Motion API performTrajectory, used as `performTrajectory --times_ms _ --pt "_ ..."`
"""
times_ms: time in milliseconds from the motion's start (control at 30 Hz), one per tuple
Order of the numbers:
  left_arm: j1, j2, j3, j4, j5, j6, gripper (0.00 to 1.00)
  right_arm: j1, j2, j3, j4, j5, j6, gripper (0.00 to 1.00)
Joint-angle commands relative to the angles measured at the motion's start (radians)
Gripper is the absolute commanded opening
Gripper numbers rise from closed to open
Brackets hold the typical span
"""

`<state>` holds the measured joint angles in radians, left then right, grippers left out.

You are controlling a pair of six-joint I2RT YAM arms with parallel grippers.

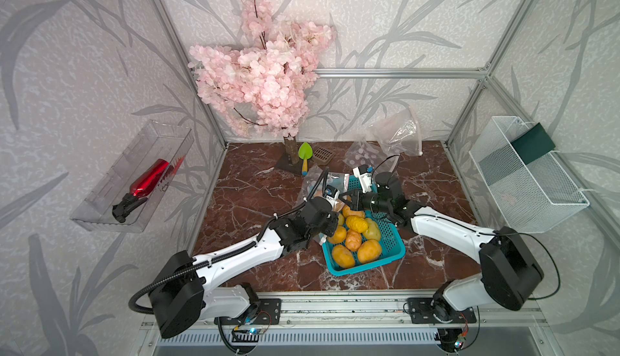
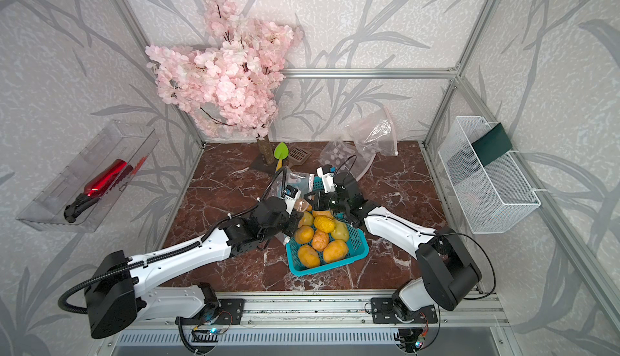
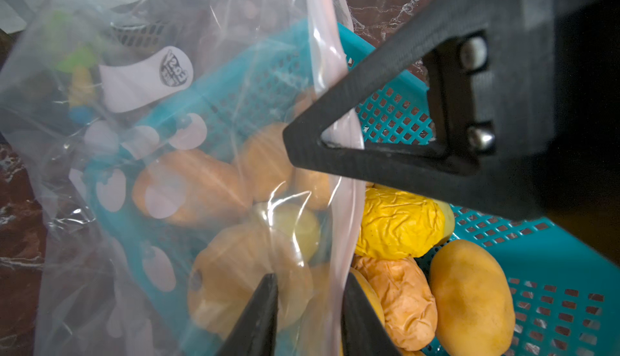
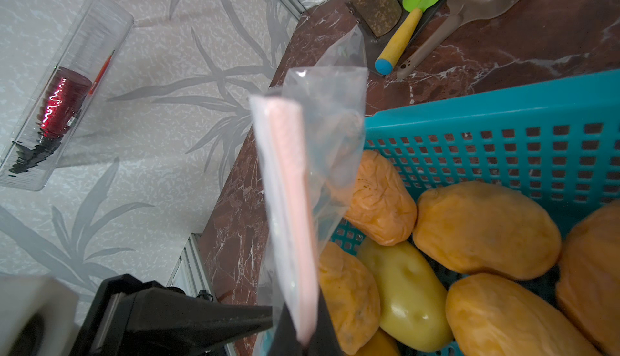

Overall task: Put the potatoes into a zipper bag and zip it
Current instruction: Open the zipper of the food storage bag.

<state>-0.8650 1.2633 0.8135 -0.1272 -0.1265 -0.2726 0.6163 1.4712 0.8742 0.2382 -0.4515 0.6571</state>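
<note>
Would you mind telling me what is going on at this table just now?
The right gripper is shut on the pink zip strip of a clear zipper bag, holding it up at the edge of the teal basket. The left gripper has its fingers apart, either side of the bag's edge. The potatoes in view lie in the basket.

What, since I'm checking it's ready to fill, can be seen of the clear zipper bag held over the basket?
The zipper bag is thin, clear, crinkled plastic printed with white dots, with a pink zipper strip along its mouth. It is held up over the far end of the teal basket, and potatoes show through its film. The right pincer is shut on the strip. The left pincer straddles that same edge, open.
</note>
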Motion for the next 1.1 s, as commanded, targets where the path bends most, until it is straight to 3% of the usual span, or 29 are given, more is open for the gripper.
performTrajectory --times_ms 0,233,367,433,600,867,900,1000,1067 --pt "0.002 -0.031 -0.011 0.011 -0.009 0.004 0.35 0.008 0.008 0.025 0.012 -0.007 -0.014 0.03" --pt "0.003 -0.029 -0.01 0.006 -0.021 0.001 0.36 0.011 0.006 0.026 0.011 -0.007 -0.013 0.04" --pt "0.003 -0.031 -0.006 0.008 -0.007 0.004 0.48 0.01 0.013 0.029 0.007 0.001 -0.013 0.04" --pt "0.003 -0.03 -0.004 0.008 -0.008 0.004 0.48 0.01 0.02 0.031 0.013 -0.006 -0.013 0.04" --pt "0.003 -0.016 -0.001 0.004 -0.031 0.004 0.37 0.012 0.015 0.031 0.016 -0.013 -0.011 0.04" --pt "0.003 -0.029 0.001 0.007 -0.03 0.001 0.41 0.013 0.012 0.029 0.009 -0.003 -0.013 0.05" --pt "0.002 -0.031 -0.001 0.008 -0.03 0.002 0.4 0.015 0.012 0.029 0.01 -0.003 -0.013 0.05" --pt "0.004 -0.029 -0.003 0.01 -0.035 0.002 0.22 0.015 0.011 0.029 0.013 -0.008 -0.013 0.08" --pt "0.004 -0.025 -0.001 0.009 -0.038 0.002 0.16 0.017 0.009 0.028 0.015 -0.01 -0.013 0.12"
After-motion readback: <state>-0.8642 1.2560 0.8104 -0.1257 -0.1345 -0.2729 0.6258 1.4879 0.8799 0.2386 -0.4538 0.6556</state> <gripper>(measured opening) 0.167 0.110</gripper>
